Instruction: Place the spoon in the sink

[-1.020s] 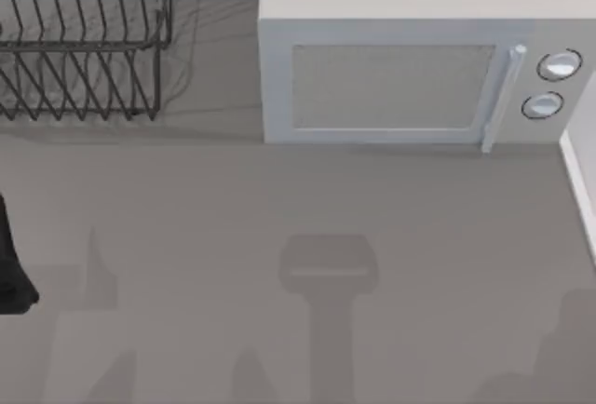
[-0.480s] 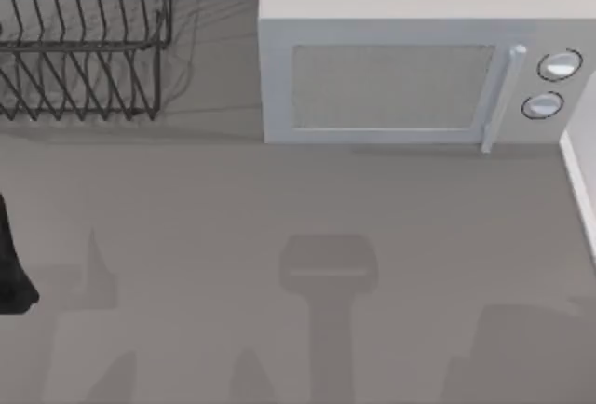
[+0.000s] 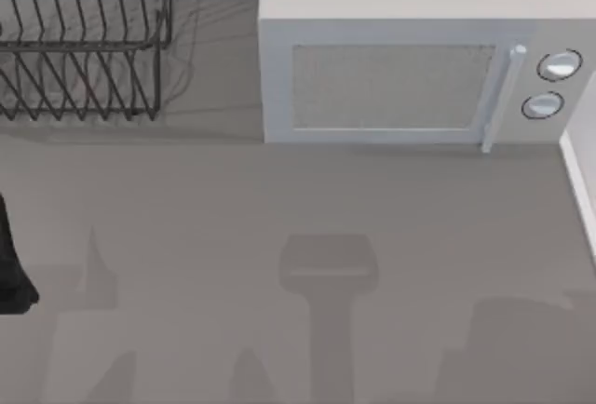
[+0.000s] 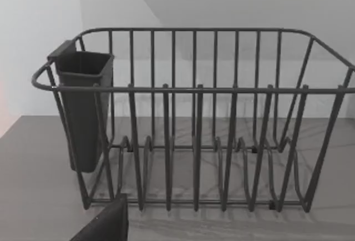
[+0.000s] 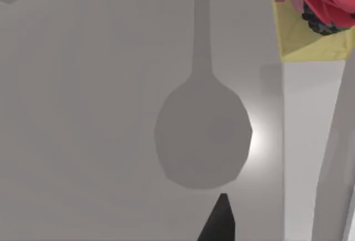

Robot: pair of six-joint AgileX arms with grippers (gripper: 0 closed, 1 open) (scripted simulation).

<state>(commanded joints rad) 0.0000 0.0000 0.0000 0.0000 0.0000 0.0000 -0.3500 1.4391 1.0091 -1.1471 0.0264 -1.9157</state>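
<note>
On the right wrist feed, a dark tip of my right gripper [image 5: 219, 222] juts in nearest the lens; I cannot tell how wide that claw stands, or whether it holds anything. Just past it lies a flat, spoon-shaped grey form [image 5: 202, 135] on the pale grey surface. I cannot tell whether it is the spoon itself or a shadow. Its rounded bowl is the end nearest the gripper, and the thin handle runs straight away from it. Off to one side, beyond the bowl, sits a yellow carton printed with a pink flower [image 5: 310, 24].

From above, the smooth grey tabletop [image 3: 279, 199] carries soft shadows in front of the boxy white microwave [image 3: 410, 69]. My left arm [image 3: 11, 264] sits parked at the table's left edge, well left of the microwave. A dark sliver of the left gripper [image 4: 105, 225] shows on its own wrist feed, opening unreadable. Beyond it stands a dark wire dish rack [image 4: 194, 119] with a black cutlery cup [image 4: 83, 108], just left of the microwave against the pale wall.
</note>
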